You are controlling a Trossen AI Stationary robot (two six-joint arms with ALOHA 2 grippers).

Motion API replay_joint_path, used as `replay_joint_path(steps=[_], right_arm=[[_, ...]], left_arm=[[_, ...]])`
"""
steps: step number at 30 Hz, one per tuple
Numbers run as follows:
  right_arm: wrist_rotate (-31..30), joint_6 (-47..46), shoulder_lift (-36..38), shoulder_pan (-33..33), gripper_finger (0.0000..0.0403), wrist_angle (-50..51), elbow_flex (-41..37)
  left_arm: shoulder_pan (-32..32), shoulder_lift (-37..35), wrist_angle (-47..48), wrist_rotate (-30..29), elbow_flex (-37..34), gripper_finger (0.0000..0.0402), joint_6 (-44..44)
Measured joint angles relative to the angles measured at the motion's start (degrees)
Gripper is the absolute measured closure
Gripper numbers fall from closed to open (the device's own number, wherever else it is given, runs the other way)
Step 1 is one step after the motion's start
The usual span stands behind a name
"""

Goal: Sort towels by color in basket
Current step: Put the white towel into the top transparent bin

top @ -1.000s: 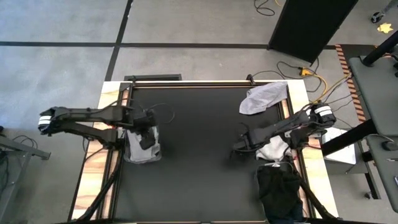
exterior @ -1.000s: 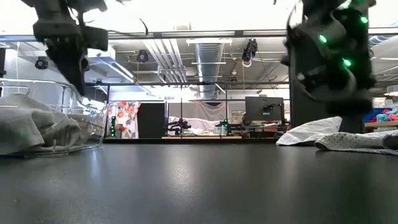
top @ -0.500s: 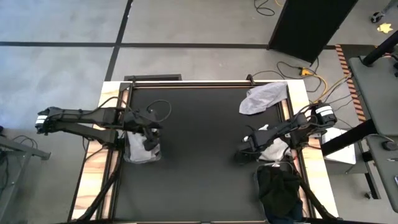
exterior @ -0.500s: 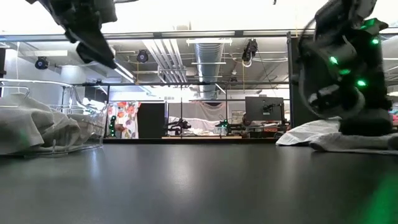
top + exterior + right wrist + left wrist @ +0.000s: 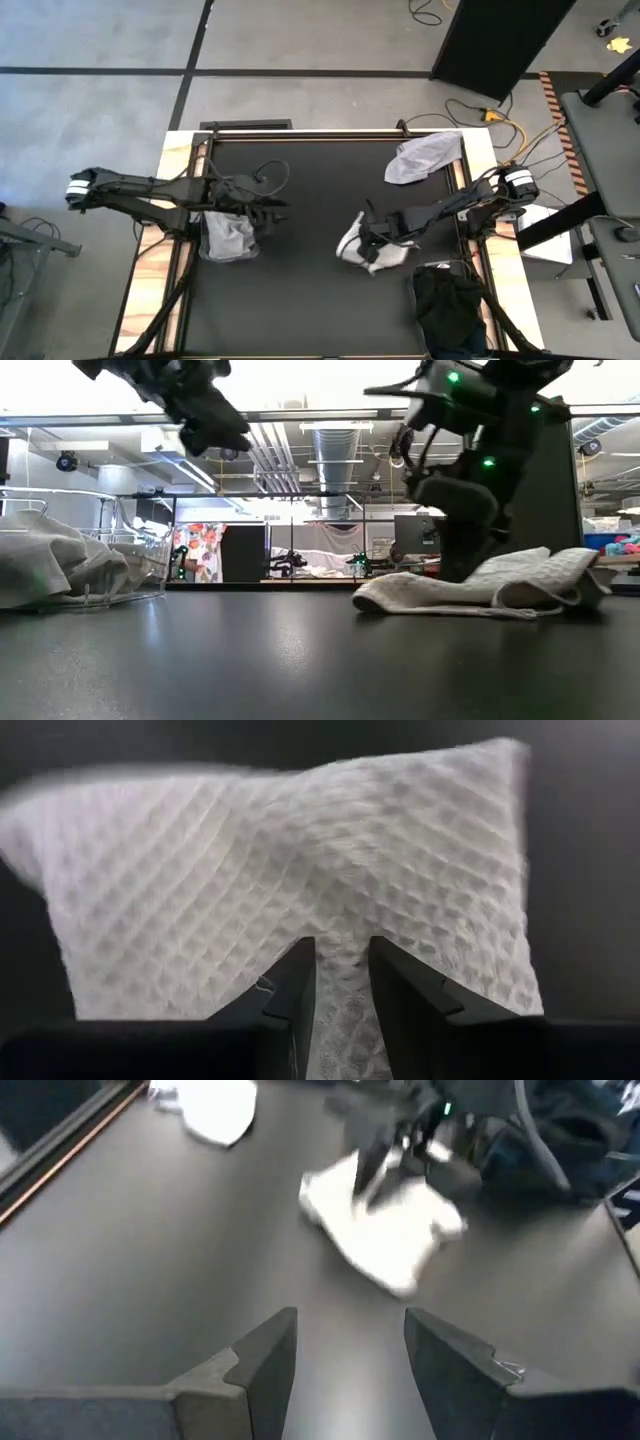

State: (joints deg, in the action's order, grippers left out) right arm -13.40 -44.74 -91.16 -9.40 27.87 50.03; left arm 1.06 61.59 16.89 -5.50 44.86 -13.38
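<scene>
A white waffle-weave towel (image 5: 355, 246) (image 5: 480, 588) lies crumpled near the table's middle, and my right gripper (image 5: 373, 237) (image 5: 343, 982) is shut on it. My left gripper (image 5: 278, 206) (image 5: 350, 1345) is open and hangs in the air to the right of the wire basket (image 5: 206, 238). It faces the white towel (image 5: 385, 1220). A light grey towel (image 5: 230, 238) (image 5: 50, 565) lies in the basket. A black towel pile (image 5: 450, 305) sits at the table's near right corner. Another light towel (image 5: 425, 158) lies at the far right. My right gripper pinches a raised fold of the white towel (image 5: 343, 935) between its two fingers, at the side of the towel toward the table's right. The fingers come slanting down from the right. The rest of the towel spreads away from the fingers and lies on the table (image 5: 420, 598).
The black tabletop (image 5: 310, 300) is bare between the basket and the white towel. Cables (image 5: 262, 178) loop off the left arm. The table's wooden rims (image 5: 150, 290) run along both sides. A black panel (image 5: 500, 40) stands beyond the far right corner.
My right gripper has moved from the table's right edge toward the middle. The white towel has slid along the table with it, away from its place near the black pile. My left gripper has moved from above the basket toward the table's right.
</scene>
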Motion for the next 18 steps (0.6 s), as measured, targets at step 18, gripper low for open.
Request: replay_joint_path(steps=[18], right_arm=[[-14.6, 17.4, 11.2, -6.2, 0.0286, -7.6, 2.8]], left_arm=[[5.8, 28.4, -25.8, 0.5, 7.1, 0.0230, 6.8]])
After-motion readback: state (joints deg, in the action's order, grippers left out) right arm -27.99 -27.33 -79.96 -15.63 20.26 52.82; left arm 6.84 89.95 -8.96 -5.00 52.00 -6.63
